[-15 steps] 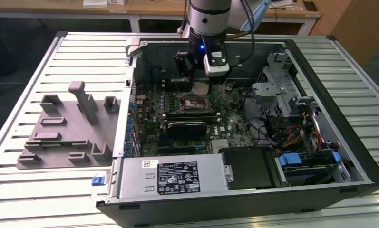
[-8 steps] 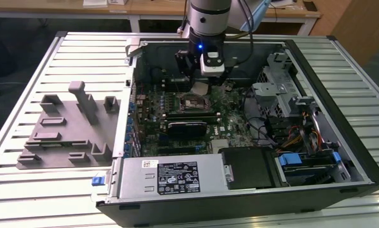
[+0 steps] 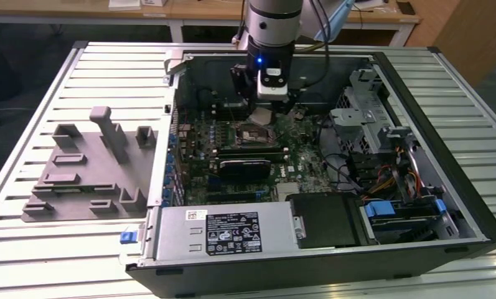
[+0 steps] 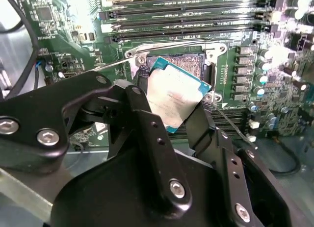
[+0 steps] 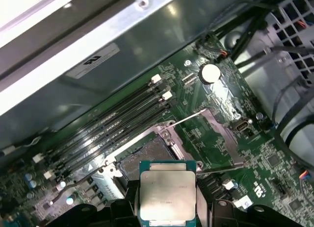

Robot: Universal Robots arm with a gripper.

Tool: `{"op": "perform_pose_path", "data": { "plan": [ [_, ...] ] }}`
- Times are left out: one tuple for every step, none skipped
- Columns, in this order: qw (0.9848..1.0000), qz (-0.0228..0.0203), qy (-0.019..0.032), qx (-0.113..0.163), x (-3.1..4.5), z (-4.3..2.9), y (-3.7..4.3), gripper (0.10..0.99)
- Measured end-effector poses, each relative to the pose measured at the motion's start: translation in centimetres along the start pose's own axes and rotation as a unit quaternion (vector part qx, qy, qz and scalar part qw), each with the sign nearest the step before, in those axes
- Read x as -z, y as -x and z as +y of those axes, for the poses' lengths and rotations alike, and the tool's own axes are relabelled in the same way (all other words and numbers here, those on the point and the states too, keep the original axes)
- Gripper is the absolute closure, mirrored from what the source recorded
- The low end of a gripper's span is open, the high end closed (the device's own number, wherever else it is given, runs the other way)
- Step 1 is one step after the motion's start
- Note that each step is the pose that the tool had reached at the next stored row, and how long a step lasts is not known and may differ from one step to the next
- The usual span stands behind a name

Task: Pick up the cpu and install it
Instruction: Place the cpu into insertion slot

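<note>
Jaws pinch the cpu (image 4: 172, 98) by opposite edges; the gripper (image 4: 170, 105) holds it just above the open socket (image 5: 147, 156). Its top is shiny silver-grey metal with a thin blue-green rim. Memory slots (image 5: 113, 124) run beside the socket. The computer case (image 3: 472, 205) holds the motherboard (image 5: 216, 138), its walls well apart from the socket.

I had the exterior view looking steeply down on the open computer case (image 3: 331, 273) from well back. Both wrist views rode close above the motherboard (image 4: 59, 45) (image 5: 216, 138), looking past the gripper (image 4: 170, 102) (image 5: 168, 208), and shared the cpu (image 4: 176, 89) (image 5: 168, 192), the socket (image 4: 189, 65) (image 5: 147, 156) and memory slots (image 4: 186, 13) (image 5: 117, 121).
</note>
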State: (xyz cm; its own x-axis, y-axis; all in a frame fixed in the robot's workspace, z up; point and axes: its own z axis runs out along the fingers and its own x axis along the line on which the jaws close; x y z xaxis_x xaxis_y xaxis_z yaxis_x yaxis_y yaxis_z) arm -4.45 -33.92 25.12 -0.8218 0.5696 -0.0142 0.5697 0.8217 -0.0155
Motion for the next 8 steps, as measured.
{"op": "perform_pose_path", "data": {
  "plan": [
    [1.0,0.0001,-0.0001,-0.006,0.0,0.0,0.0,0.545],
    [0.9999,0.0002,-0.0002,-0.013,0.0,0.0,0.0,0.545],
    [0.9998,0.0003,-0.0002,-0.019,-0.01,0.0,0.0,0.545],
    [0.9997,0.0004,-0.0003,-0.026,-0.01,0.0,0.0,0.545],
    [0.9995,0.0005,-0.0004,-0.032,-0.01,0.0,0.0,0.545],
    [0.9992,0.0006,-0.0005,-0.039,-0.01,0.0,0.0,0.545],
    [0.999,0.0007,-0.0006,-0.046,-0.01,0.0,0.0,0.545],
    [0.9986,0.0008,-0.0007,-0.052,-0.02,0.0,0.0,0.545]
  ]
}}
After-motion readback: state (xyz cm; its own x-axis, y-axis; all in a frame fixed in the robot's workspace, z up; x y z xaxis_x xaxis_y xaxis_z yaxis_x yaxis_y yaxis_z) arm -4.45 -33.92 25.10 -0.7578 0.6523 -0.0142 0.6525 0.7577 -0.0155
